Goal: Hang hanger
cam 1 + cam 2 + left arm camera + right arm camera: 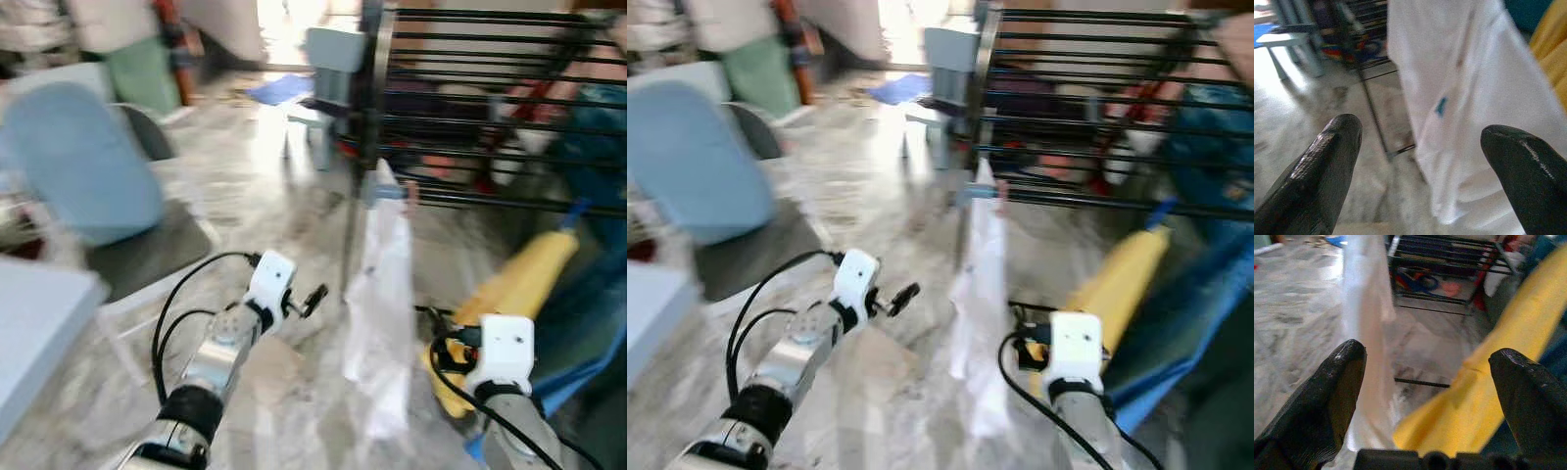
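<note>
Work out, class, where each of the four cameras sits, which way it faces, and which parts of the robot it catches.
Left eye view: head, looking forward and down at the drying rack; both arms show, left gripper open.
Right eye view: head, same scene.
Left wrist view: looks along open fingers at the white garment.
Right wrist view: right gripper open, white garment and yellow garment ahead.
Shared: all show the white garment.

Ahead of my left gripper (1420, 166), black-fingered, I see a white garment (1469, 98) with a small blue mark. Past my right gripper's (1427, 396) black fingers hangs a yellow cloth (1508, 362). Beyond them the drying rack (490, 108) is black over grey-veined marble floor (265, 176).
</note>
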Available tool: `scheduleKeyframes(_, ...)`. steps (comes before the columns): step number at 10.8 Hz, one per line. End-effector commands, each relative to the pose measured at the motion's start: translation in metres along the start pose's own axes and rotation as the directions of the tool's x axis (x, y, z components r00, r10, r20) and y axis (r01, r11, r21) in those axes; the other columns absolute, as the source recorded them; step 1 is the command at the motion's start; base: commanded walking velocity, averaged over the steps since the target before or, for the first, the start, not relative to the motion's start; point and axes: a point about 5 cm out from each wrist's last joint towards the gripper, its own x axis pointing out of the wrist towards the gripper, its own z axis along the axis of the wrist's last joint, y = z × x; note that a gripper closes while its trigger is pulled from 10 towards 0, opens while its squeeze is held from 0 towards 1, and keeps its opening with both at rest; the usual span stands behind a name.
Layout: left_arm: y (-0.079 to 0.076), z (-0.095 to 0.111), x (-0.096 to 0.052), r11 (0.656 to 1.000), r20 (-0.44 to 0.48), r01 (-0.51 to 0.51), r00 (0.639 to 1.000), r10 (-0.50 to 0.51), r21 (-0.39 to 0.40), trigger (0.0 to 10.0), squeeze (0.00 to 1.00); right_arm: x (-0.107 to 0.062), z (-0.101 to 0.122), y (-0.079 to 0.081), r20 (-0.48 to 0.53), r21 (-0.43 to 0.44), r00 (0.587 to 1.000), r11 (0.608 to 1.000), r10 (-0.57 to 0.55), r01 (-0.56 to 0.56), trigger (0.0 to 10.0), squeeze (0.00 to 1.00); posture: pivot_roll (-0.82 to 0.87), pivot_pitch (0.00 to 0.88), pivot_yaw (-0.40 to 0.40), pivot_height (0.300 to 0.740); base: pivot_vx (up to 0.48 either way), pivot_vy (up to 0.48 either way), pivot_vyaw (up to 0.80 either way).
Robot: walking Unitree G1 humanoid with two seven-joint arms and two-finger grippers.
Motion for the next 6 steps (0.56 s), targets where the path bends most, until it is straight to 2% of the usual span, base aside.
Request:
scheduleKeyframes(1, 0.002, 0.003, 0.001, 1.000, 0.013, 0.014, 1.000, -0.014, -0.006, 10.0, 0.00, -0.001, -0.001, -0.001, -0.004, 0.006, 1.000, 1.000, -0.011, 0.011, 10.0, 0.00, -0.05, 0.000, 0.013, 0.740, 0.000, 0.000, -0.80)
scheduleKeyframes(3, -0.005, 0.001, 0.001, 0.999, 0.026, 0.038, 0.999, -0.037, -0.022, 10.0, 0.00, -0.001, -0.002, 0.000, -0.007, 0.001, 1.000, 1.000, -0.013, 0.013, 10.0, 0.00, -0.05, 0.000, 0.012, 0.740, 0.000, 0.000, -0.80)
scheduleKeyframes(4, -0.007, 0.000, 0.001, 0.998, 0.027, 0.047, 0.999, -0.046, -0.032, 10.0, 0.00, -0.001, -0.002, -0.001, -0.007, 0.001, 1.000, 1.000, -0.015, 0.015, 10.0, 0.00, -0.05, 0.000, 0.011, 0.740, 0.000, 0.247, -0.76)
scheduleKeyframes(6, -0.008, -0.002, 0.000, 0.998, 0.027, 0.057, 0.998, -0.056, -0.031, 10.0, 0.00, -0.001, -0.002, -0.002, -0.009, -0.006, 1.000, 1.000, -0.020, 0.020, 10.0, 0.00, -0.05, 0.000, 0.007, 0.740, 0.251, 0.309, 0.00)
